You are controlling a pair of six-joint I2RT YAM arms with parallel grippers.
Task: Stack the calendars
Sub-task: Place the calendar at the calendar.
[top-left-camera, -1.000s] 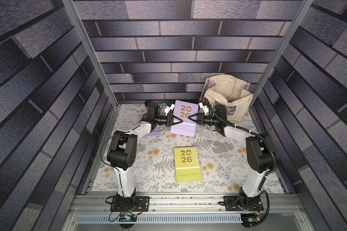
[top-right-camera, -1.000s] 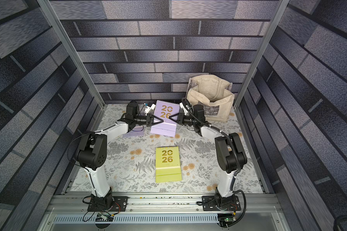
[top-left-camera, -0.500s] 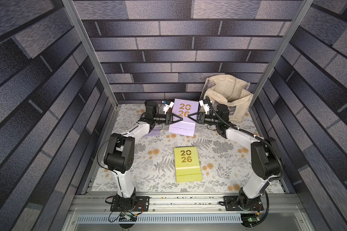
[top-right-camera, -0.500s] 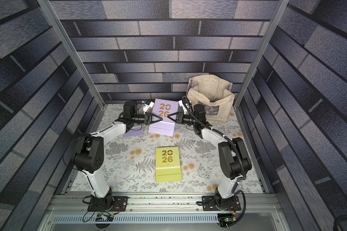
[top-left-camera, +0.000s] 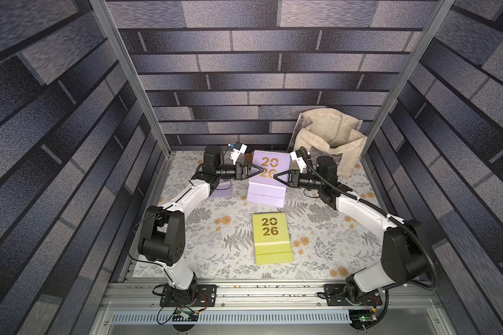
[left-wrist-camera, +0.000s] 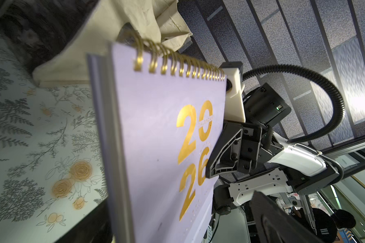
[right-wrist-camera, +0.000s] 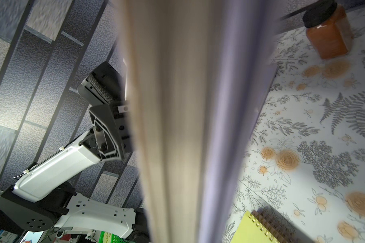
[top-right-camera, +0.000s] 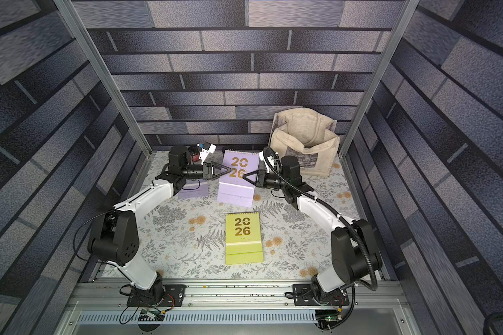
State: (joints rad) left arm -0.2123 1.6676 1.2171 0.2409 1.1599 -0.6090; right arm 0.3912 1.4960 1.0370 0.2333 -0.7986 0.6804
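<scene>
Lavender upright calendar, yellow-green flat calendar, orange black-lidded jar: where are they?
Lavender upright calendar (top-left-camera: 270,162): in a top view, front cover, on the gold 20.
Yellow-green flat calendar (top-left-camera: 270,232): in a top view, cover's middle.
Orange black-lidded jar (right-wrist-camera: 329,37): right wrist view, orange body.

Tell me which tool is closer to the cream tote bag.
Right. The right tool holds the lavender calendar by the edge nearest the tote bag; the left tool is across that calendar, farther away.

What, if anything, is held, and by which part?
The right gripper holds the lavender calendar by its side edge, beside the gold 26. The left gripper is open.
</scene>
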